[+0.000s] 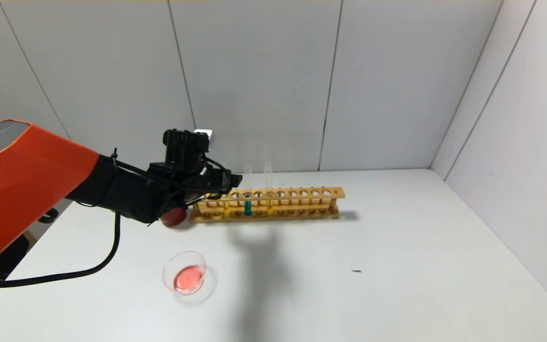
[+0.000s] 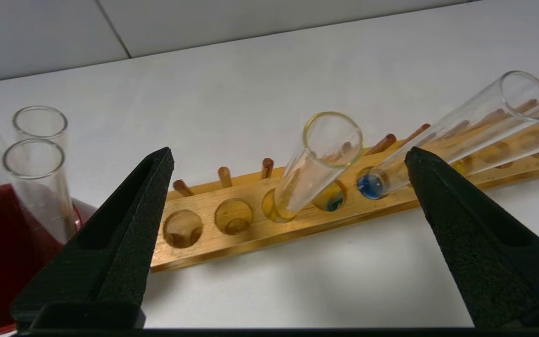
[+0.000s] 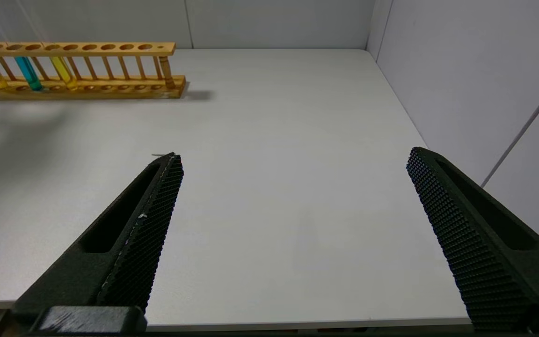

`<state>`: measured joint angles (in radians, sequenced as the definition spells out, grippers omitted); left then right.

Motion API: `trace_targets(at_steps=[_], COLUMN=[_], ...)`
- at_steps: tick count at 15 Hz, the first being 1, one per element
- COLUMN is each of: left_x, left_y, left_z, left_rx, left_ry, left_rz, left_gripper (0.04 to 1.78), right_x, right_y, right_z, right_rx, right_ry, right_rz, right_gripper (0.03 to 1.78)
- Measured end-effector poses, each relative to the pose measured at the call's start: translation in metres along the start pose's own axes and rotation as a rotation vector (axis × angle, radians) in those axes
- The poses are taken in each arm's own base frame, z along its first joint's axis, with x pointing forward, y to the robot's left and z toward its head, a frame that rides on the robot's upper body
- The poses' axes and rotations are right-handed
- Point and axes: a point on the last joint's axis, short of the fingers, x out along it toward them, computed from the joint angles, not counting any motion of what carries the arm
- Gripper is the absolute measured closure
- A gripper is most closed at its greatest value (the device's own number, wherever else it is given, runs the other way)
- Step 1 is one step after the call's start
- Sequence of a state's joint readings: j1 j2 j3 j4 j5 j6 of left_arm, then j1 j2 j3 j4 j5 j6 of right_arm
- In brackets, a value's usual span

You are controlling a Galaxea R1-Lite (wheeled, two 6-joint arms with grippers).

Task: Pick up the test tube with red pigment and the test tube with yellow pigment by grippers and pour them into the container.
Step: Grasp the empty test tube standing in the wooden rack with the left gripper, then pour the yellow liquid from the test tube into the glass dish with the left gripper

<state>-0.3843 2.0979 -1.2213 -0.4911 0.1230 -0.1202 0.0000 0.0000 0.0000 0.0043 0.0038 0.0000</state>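
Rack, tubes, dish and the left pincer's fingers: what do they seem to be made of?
Rack: wood, likely varnished; honey colour, dowel posts, slight sheen. Yellow-pigment tube: clear glass or hard plastic; see-through with a bright rim. Dish: clear glass by its look, red liquid visible through it. Left pincer fingers: matte black, grainy, perhaps plastic or rubber; open above the rack.

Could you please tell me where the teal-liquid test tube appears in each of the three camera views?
Head view: the teal-liquid test tube stands in the wooden rack, just right of the left gripper.
Left wrist view: it leans in the rack, blue at its bottom, between the open fingers.
Right wrist view: far corner, between two yellow tubes.
Shared landmark: the rack.
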Motion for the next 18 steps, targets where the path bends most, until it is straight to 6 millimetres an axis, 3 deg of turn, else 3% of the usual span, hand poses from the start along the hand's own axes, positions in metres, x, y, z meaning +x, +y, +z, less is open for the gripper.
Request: trace_targets(at_steps=[4, 8, 10, 18], left_x=[0.0043, 0.0065, 0.0076, 0.0056], left_y=[-0.0026, -0.0060, -0.0072, -0.0082], left_z=[-0.0010, -0.0052, -0.0078, -0.0086], left_rx=[0.003, 0.007, 0.011, 0.019], left_ry=[0.001, 0.013, 0.019, 0.023], left_rz=[-0.008, -0.017, -0.015, -0.012], left_gripper=[0.44, 1.17, 1.45, 1.52], right_x=[0.0000, 0.0000, 0.0000, 0.0000], right_y=[0.0000, 0.0000, 0.0000, 0.0000], right_z=[0.0000, 0.0000, 0.0000, 0.0000], right_rx=[0.000, 0.000, 0.000, 0.000], right_ry=[0.000, 0.000, 0.000, 0.000], right_rz=[0.000, 0.000, 0.000, 0.000], right_gripper=[0.06, 0.06, 0.06, 0.06])
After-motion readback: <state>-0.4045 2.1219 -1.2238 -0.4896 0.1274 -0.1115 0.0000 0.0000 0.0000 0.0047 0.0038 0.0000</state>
